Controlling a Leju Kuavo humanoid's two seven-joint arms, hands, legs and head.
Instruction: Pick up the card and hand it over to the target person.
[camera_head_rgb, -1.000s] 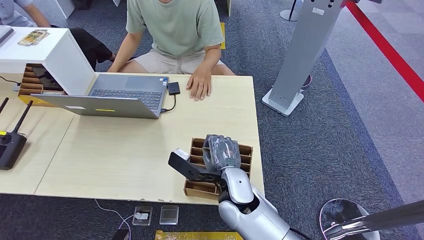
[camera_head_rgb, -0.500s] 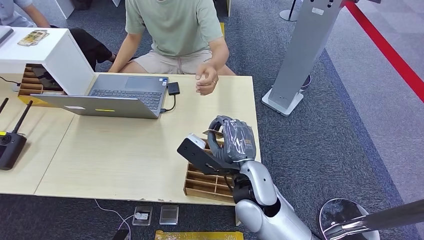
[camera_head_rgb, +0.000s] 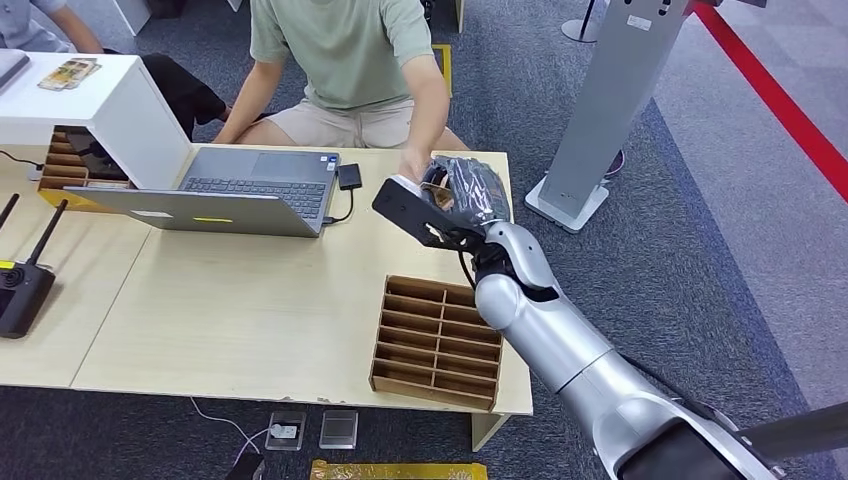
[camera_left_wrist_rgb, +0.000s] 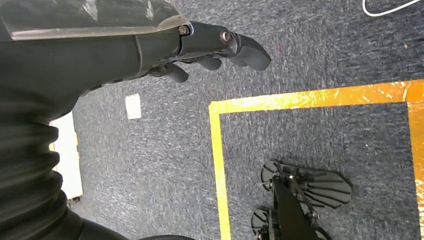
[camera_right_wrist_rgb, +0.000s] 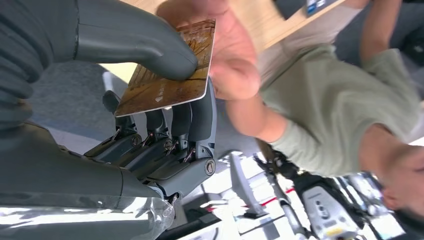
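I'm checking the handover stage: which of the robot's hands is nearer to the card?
Right. The right hand pinches the card between thumb and fingers, at the person's hand. The left hand hangs over carpet, away from it.

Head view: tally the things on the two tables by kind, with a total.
Laptop: 1
Wooden slotted trays: 2 (near edge, under the white stand)
White stand: 1
Black remote with antennas: 1
Black adapter: 1
Total: 6
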